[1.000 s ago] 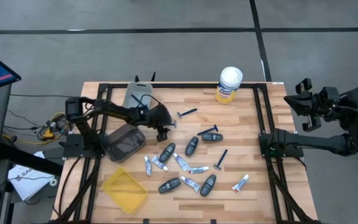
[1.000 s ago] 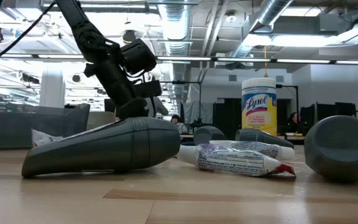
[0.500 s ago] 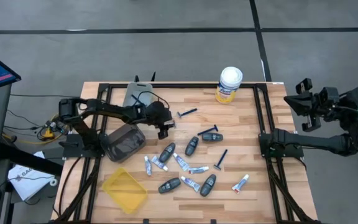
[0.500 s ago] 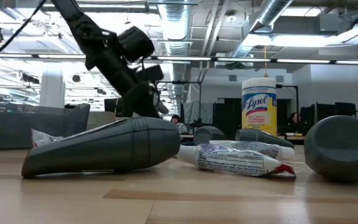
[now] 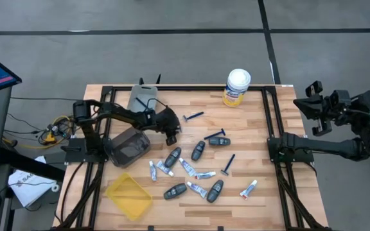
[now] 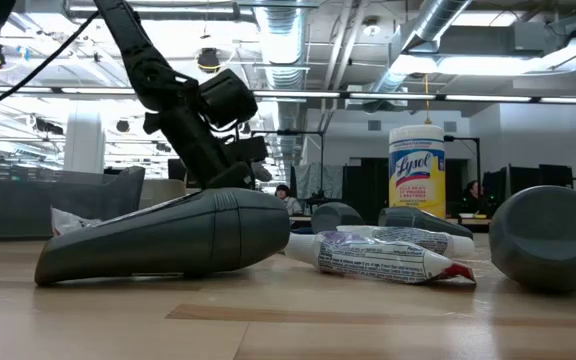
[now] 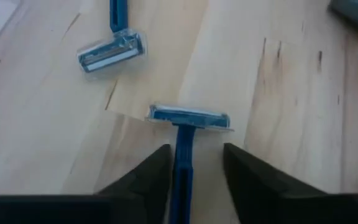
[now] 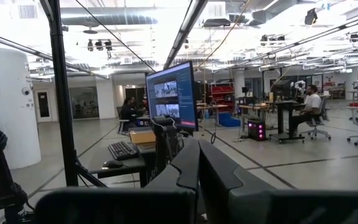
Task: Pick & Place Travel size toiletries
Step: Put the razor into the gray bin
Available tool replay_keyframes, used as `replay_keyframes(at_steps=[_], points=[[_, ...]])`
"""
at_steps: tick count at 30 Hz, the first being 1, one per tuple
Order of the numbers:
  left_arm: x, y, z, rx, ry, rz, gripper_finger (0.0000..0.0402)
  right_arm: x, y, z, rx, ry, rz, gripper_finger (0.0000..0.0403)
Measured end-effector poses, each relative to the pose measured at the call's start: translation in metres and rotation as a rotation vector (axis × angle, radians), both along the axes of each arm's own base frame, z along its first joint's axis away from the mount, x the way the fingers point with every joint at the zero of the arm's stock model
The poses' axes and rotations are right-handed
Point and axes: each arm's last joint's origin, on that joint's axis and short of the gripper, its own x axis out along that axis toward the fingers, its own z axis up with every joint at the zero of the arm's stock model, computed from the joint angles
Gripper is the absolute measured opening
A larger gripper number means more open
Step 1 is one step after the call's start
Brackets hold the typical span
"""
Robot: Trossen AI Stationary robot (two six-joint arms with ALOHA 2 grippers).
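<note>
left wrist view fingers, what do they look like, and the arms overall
Left gripper: two matte black fingers with wedge-shaped, tapering tips. The left arm is dark and slim-linked, with black cables looping along it and a boxy wrist block. The right arm matches: dark links, and the right gripper on a bulky black head.

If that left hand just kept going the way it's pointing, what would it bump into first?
Probably the blue razor whose handle already lies between the left hand's fingers; its head sits just ahead of them. Beyond it is bare wooden table; a second razor lies off to one side.
</note>
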Motion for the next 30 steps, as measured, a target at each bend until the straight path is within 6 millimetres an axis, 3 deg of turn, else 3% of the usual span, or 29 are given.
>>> replay_keyframes(at_steps=[5,11,17,24,30], points=[[0.0,-0.001,0.001,0.007,0.003,0.005,0.0024,0.0,0.0,0.0,0.0,0.0,0.0,0.0001],[0.0,-0.001,0.003,-0.025,-0.015,0.049,0.0027,0.0,0.0,0.0,-0.001,0.0,0.0,0.0001],[-0.006,-0.002,0.02,-0.009,-0.043,0.06,0.0022,0.0,0.0,0.0,-0.007,0.0,-0.003,0.0001],[-0.012,-0.001,0.079,0.101,-0.244,0.114,0.0006,0.0,0.0,0.0,-0.007,0.001,-0.005,0.0001],[-0.038,0.003,0.136,0.302,-0.382,0.302,0.0004,0.0,0.0,0.0,-0.007,0.0,-0.006,0.0001]])
